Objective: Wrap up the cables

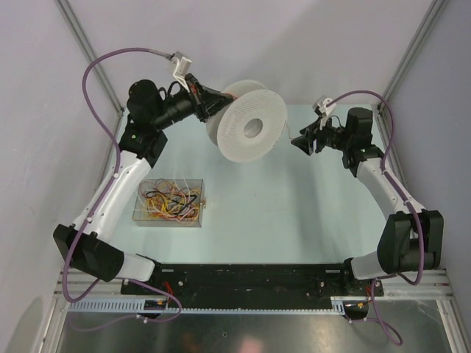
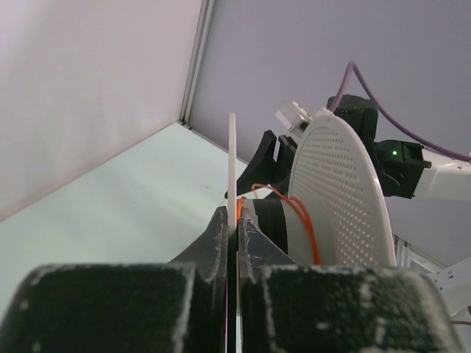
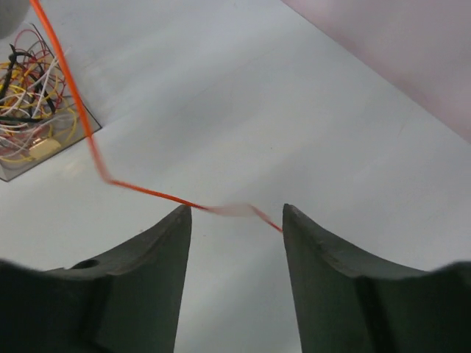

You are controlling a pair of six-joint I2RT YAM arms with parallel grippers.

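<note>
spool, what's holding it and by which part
The left gripper pinches the spool by the edge of one side disc; the right gripper is open, gripping nothing.

The white perforated plastic spool [image 1: 246, 129] hangs on edge in the air above the far centre of the pale table [image 1: 294, 213]. It is clamped by one flange in the left hand [image 1: 215, 103] and fills the space between the two hands. A thin orange cable [image 3: 96, 151] slants through the air above the table and crosses the gap of the spread-fingered right hand [image 3: 235, 213]. The clear plastic box of tangled wires [image 1: 169, 202] occupies the near left. Open passage lies between this box and the right arm.
</note>
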